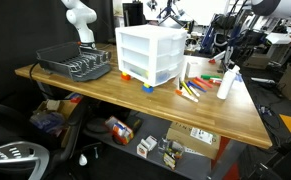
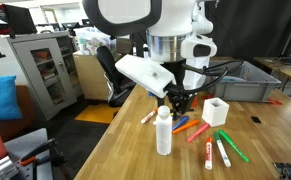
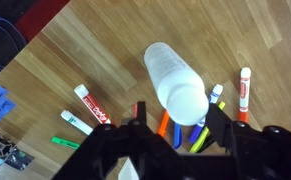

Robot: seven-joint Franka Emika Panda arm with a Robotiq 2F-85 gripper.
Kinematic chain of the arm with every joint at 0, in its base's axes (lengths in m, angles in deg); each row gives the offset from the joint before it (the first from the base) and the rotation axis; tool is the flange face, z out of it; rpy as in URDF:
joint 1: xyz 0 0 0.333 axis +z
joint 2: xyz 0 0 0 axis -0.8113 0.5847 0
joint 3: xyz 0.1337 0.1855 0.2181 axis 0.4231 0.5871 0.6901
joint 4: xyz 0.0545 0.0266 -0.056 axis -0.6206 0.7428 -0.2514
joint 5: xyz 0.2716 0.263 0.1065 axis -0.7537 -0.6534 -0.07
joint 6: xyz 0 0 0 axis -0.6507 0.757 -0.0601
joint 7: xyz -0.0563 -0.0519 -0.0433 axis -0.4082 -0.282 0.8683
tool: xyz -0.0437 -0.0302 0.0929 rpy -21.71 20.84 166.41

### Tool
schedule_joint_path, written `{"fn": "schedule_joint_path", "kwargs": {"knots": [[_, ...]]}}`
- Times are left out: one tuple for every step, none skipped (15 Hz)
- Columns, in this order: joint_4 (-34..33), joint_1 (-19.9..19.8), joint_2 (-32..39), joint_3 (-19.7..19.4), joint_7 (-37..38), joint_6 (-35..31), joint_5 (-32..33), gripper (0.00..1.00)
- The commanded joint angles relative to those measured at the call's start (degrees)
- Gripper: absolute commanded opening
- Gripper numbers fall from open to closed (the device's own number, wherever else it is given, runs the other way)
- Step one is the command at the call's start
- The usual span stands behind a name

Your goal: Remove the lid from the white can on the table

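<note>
The white can (image 2: 164,136) stands upright on the wooden table (image 2: 135,155), with its small round white lid (image 2: 164,110) on top. It also shows in an exterior view (image 1: 227,84) near the table's far edge. In the wrist view I look down on the can (image 3: 165,68) and its lid (image 3: 182,103). My gripper (image 3: 177,122) is open and empty, and the lid shows between its two dark fingers. In an exterior view the gripper (image 2: 179,101) hangs just above and behind the can's top, not touching it.
Several coloured markers (image 2: 213,146) lie on the table beside the can, also in the wrist view (image 3: 89,104). A small white open box (image 2: 215,111) stands behind them. A white three-drawer unit (image 1: 151,52) and a dark dish rack (image 1: 75,64) stand further along the table.
</note>
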Motion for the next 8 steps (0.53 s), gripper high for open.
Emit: {"fn": "schedule_joint_path", "kwargs": {"knots": [[0.5, -0.4, 0.0, 0.5, -1.1, -0.7, -1.6, 0.47], [0.4, -0.4, 0.0, 0.5, -1.3, -0.5, -1.9, 0.35], [0.4, -0.4, 0.0, 0.5, -1.2, -0.5, -1.8, 0.27], [0.4, -0.4, 0.0, 0.5, -1.1, -0.6, -1.8, 0.21], [0.4, -0.3, 0.0, 0.5, -0.9, -0.6, -1.7, 0.14], [0.4, -0.3, -0.1, 0.5, -0.8, -0.7, -1.6, 0.15], [0.5, -0.2, -0.1, 0.4, -0.5, -0.9, -1.3, 0.15], [0.5, -0.1, -0.1, 0.4, -0.2, -1.0, -1.0, 0.16]]}}
